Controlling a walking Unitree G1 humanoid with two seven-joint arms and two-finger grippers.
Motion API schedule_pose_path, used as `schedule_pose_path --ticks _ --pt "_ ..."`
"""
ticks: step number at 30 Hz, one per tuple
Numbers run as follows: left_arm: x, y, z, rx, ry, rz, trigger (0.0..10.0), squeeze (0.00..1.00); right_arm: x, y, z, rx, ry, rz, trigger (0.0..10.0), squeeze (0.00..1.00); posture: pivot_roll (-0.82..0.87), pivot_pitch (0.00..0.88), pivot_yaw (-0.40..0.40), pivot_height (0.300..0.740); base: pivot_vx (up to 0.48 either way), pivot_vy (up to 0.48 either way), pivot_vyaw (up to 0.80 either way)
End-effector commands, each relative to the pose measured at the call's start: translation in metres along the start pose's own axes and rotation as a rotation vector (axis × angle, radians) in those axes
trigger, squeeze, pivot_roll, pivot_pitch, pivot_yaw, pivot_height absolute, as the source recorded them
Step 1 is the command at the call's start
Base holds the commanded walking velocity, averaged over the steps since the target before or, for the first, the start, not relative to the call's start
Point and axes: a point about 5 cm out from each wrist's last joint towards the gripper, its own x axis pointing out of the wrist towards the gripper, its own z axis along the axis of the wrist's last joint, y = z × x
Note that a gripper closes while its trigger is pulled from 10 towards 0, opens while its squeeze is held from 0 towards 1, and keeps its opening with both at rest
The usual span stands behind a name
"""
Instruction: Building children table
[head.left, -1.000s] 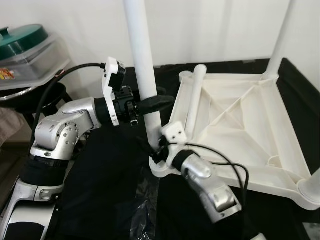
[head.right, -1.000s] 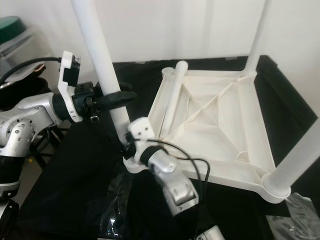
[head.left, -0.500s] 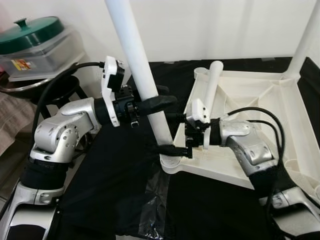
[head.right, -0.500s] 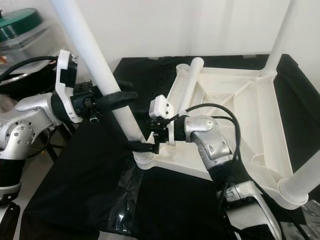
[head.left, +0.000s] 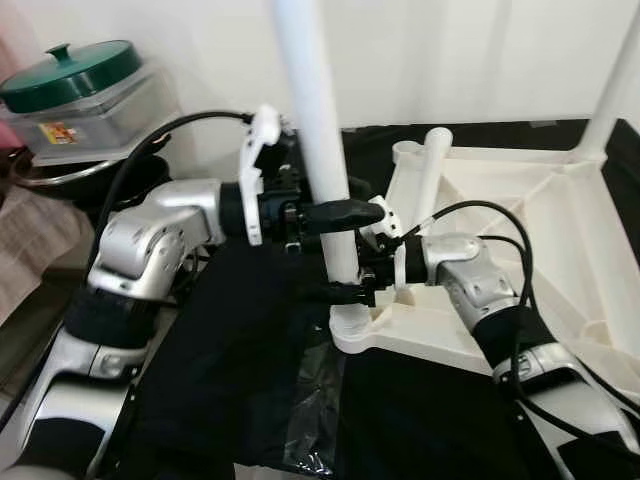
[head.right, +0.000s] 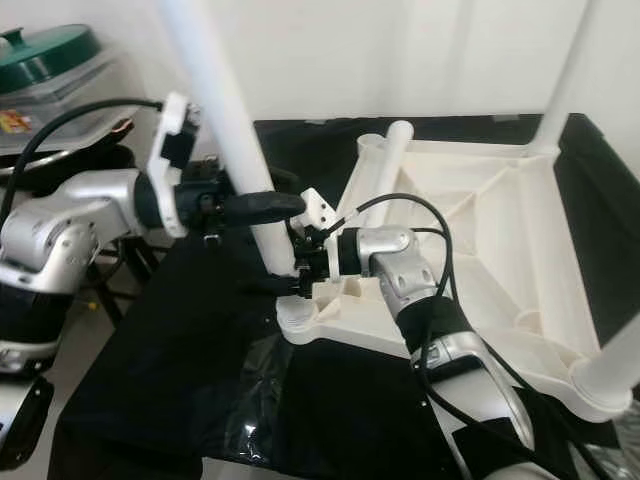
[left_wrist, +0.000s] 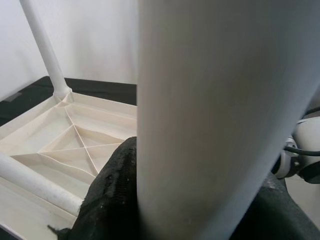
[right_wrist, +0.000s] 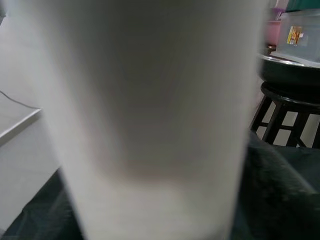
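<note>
The white children's table top (head.left: 520, 215) lies upside down on a black cloth. One white leg (head.left: 318, 120) stands upright in the near left corner socket (head.left: 352, 332). My left gripper (head.left: 345, 213) is shut on this leg at mid height, and in the left wrist view the leg (left_wrist: 210, 115) rises close between the black fingers (left_wrist: 112, 200). Lower down, my right gripper (head.left: 348, 282) is shut on the same leg just above the socket; the leg (right_wrist: 150, 115) looms close in the right wrist view. A loose leg (head.left: 432, 165) lies across the top.
Another leg (head.left: 612, 85) stands at the far right corner and one (head.right: 612, 365) at the near right. A clear box with a green lid (head.left: 70, 85) sits on a black stool (head.left: 45, 190) to the left. Crinkled plastic wrap (head.left: 318, 400) lies on the cloth.
The right gripper has risen a little and turned at the lower leg. The leg has gone from tilted to upright. The left gripper keeps its hold.
</note>
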Motion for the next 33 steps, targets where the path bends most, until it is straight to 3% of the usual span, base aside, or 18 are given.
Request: schedule_pose_path --ticks 1,4,5,6,7,8,9,13,14,15,16,17,19,20,21,24,29,33 --pt "0.025 -0.013 -0.013 -0.048 0.037 -0.18 0.0 0.0 0.015 -0.002 0.006 -0.018 -0.004 -0.017 0.0 0.0 -0.05 0.029 0.16 0.74 0.0 0.0 0.0" --pt "0.033 -0.009 -0.015 -0.043 0.052 -0.195 0.0 0.0 0.015 -0.003 0.002 0.005 -0.027 -0.038 0.0 0.0 -0.06 0.031 0.164 0.74 0.0 0.0 0.0" --pt "0.035 -0.008 -0.015 -0.037 0.05 -0.186 3.8 0.0 0.015 -0.003 0.0 0.013 -0.035 -0.057 0.0 0.0 -0.06 0.034 0.166 0.74 0.0 0.0 0.0" --pt "0.035 -0.008 -0.015 -0.037 0.05 -0.186 3.8 0.0 0.015 -0.003 0.0 0.013 -0.035 -0.057 0.0 0.0 -0.06 0.034 0.166 0.74 0.0 0.0 0.0" --pt "0.037 -0.006 -0.016 -0.042 0.044 -0.173 10.0 0.28 0.015 -0.003 -0.003 0.028 -0.044 -0.083 0.0 0.0 -0.06 0.036 0.167 0.74 0.0 0.0 0.0" --pt "0.037 -0.006 -0.016 -0.042 0.044 -0.173 10.0 0.28 0.015 -0.003 -0.003 0.028 -0.044 -0.083 0.0 0.0 -0.06 0.036 0.167 0.74 0.0 0.0 0.0" --pt "0.037 -0.005 -0.017 -0.047 0.039 -0.157 10.0 1.0 0.015 -0.003 -0.007 0.046 -0.046 -0.109 0.0 0.0 -0.07 0.038 0.167 0.74 0.0 0.0 0.0" --pt "0.031 0.003 -0.023 -0.053 0.017 -0.038 10.0 1.0 0.016 0.0 -0.032 0.132 0.026 -0.274 0.0 0.0 -0.06 0.047 0.154 0.74 0.0 0.0 0.0" --pt "0.027 0.006 -0.024 -0.06 0.007 -0.004 10.0 0.27 0.018 0.001 -0.041 0.17 0.067 -0.343 0.0 0.0 -0.06 0.047 0.154 0.74 0.0 0.0 0.0" --pt "0.024 0.007 -0.023 -0.067 -0.002 0.015 10.0 0.0 0.02 0.002 -0.049 0.214 0.109 -0.423 0.0 0.0 -0.06 0.05 0.148 0.74 0.0 0.0 0.0" --pt "0.024 0.007 -0.023 -0.067 -0.002 0.015 10.0 0.0 0.02 0.002 -0.049 0.214 0.109 -0.423 0.0 0.0 -0.06 0.05 0.148 0.74 0.0 0.0 0.0" --pt "0.019 0.009 -0.023 -0.069 -0.01 0.036 10.0 0.0 0.022 0.004 -0.06 0.276 0.161 -0.564 0.0 0.0 -0.06 0.055 0.14 0.74 0.0 0.0 0.0" --pt "0.01 0.013 -0.02 -0.075 -0.046 0.098 10.0 0.0 0.029 0.031 -0.083 0.366 0.251 -0.827 0.0 0.0 -0.05 0.06 0.131 0.74 0.0 0.0 0.0" --pt "0.01 0.013 -0.02 -0.075 -0.046 0.098 10.0 0.0 0.029 0.031 -0.083 0.366 0.251 -0.827 0.0 0.0 -0.05 0.06 0.131 0.74 0.0 0.0 0.0" --pt "0.004 0.016 -0.019 -0.076 -0.066 0.141 10.0 0.0 0.04 0.053 -0.087 0.404 0.253 -0.846 0.0 0.0 -0.05 0.066 0.136 0.74 0.0 0.0 0.0" --pt "-0.004 0.02 -0.019 -0.076 -0.086 0.196 10.0 0.0 0.056 0.07 -0.081 0.409 0.217 -0.813 0.0 0.0 -0.06 0.06 0.143 0.74 0.0 0.0 0.0" --pt "-0.01 0.02 -0.024 -0.064 -0.086 0.244 10.0 0.0 0.062 0.057 -0.068 0.355 0.176 -0.829 0.0 0.0 -0.07 0.054 0.141 0.74 0.0 0.0 0.0" --pt "-0.023 0.017 -0.018 -0.04 -0.129 0.303 10.0 0.0 0.051 0.032 -0.037 0.261 0.06 -0.894 0.0 0.0 -0.06 0.05 0.133 0.74 0.0 0.0 0.0"
